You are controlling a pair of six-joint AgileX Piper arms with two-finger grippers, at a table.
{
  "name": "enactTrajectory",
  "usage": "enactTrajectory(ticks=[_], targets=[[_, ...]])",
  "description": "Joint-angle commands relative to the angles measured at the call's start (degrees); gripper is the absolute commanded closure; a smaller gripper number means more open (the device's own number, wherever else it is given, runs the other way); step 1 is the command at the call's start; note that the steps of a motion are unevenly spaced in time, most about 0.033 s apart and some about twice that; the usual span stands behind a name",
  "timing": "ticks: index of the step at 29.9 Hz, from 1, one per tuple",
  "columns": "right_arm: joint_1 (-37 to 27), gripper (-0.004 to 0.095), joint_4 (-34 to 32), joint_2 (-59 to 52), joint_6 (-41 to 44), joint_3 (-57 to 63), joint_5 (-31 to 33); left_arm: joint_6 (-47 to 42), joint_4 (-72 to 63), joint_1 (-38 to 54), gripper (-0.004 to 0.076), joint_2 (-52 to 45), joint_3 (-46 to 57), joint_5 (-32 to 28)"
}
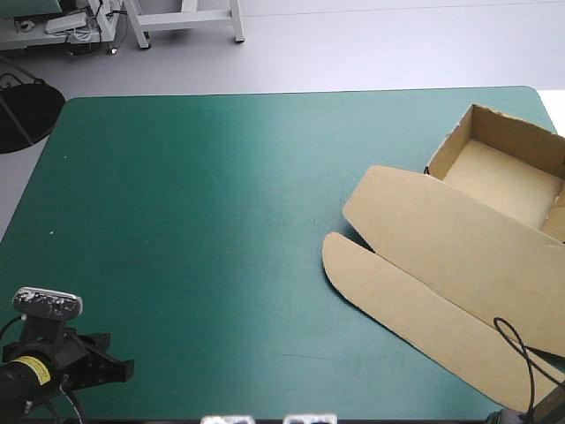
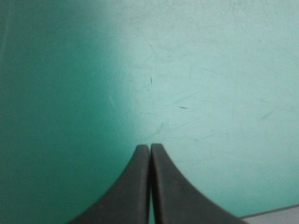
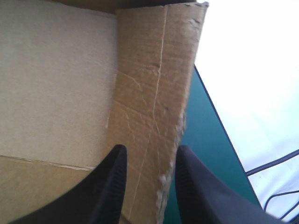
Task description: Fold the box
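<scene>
Finds the left end effector (image 2: pixel 150 147) fully closed, black fingers pressed into one pointed arch with nothing between them. Looks along it onto scuffed teal-green cover of the counter (image 2: pixel 210 70), by the near left corner in the high view and well apart from the task's thing.

Finds the right end effector (image 3: pixel 152 151) parted, one black finger to each side of a raised wall (image 3: pixel 149 93) of the brown cardboard box (image 1: pixel 494 172). Cannot tell whether either finger touches the board. Shows a strip of the cover and the counter's edge just beside that wall.

Places the box at the counter's far right corner as an open tray with walls up. Shows its lid (image 1: pixel 459 243) lying flat toward the near right, a rounded flap (image 1: pixel 406 305) flat along the lid's left side.
</scene>
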Motion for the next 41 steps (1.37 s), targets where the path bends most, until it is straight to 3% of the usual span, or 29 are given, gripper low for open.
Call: enactTrajectory(ticks=[1,6,9,11,13,17,21,26,35,41], targets=[[0.0,0.0578,-0.2,-8.1,-0.7,-1.9,0.5,-0.4,-0.1,0.0,0.0733,0.4,-1.4,-0.6],[0.0,0.0579,4.7,-16.2,-0.6,-1.9,0.5,-0.3,-0.1,0.0,0.0733,0.4,-1.4,-0.6],[0.0,0.0628,16.8,-21.1,-0.4,-0.8,0.5,0.8,-0.1,0.0,0.0733,0.3,-1.4,-1.7],[0.6,0.0696,27.1,-25.5,-2.2,2.0,0.5,2.3,-0.1,0.0,0.0733,-0.5,-1.3,-3.8],[2.9,0.0787,33.4,-30.6,-6.4,5.7,0.5,2.4,0.0,0.0,0.0733,-2.1,-0.6,-6.6],[8.9,0.0909,29.5,-40.0,-9.2,13.1,0.5,2.9,0.0,0.0,0.0733,-5.0,2.0,-8.7],[14.2,0.0921,24.1,-50.5,-9.5,23.0,0.3,8.2,-0.1,0.0,0.0733,-8.1,6.2,-10.6],[19.0,0.0921,22.0,-60.4,-9.6,36.9,-0.8,8.5,-2.2,0.0,0.0733,-10.4,9.6,-12.7],[20.5,0.0921,22.1,-73.6,-13.9,62.1,-7.2,9.8,-5.7,0.0,0.0733,-11.2,12.6,-13.5],[20.5,0.0921,22.1,-80.1,-16.9,68.2,-9.3,10.6,-6.6,0.0,0.0733,-11.2,13.9,-13.0]])
